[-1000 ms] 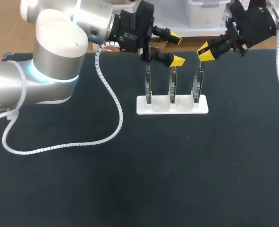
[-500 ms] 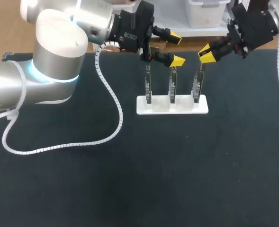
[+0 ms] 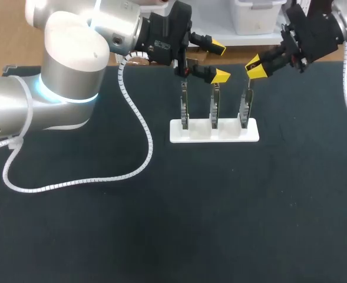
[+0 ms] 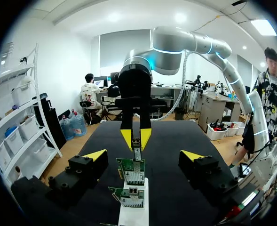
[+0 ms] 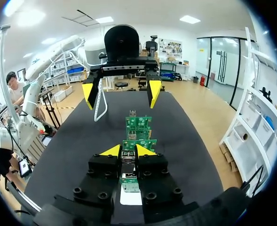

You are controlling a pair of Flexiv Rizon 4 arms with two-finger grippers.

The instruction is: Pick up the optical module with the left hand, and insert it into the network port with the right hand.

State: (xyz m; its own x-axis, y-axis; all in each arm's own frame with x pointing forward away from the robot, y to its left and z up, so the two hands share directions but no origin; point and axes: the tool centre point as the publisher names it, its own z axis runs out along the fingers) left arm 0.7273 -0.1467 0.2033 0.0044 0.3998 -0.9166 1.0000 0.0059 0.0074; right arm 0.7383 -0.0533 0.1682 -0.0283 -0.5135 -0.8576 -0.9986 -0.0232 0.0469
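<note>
A white rack holds three upright green port boards. My right gripper hangs just above the right-hand board, shut on a small metal optical module that sits between its yellow tips. In the left wrist view that module shows in the right gripper straight ahead, over the farthest board. My left gripper stands wide open above the rack's left and middle boards, holding nothing. In its own view the left gripper straddles the nearest boards without touching them.
The rack stands at the back middle of the black table. A white spiral cable from my left arm loops down onto the table's left half. In the right wrist view the left gripper hangs beyond the row of boards.
My right gripper with the module has stayed almost still above the right-hand board. The left arm has not moved.
</note>
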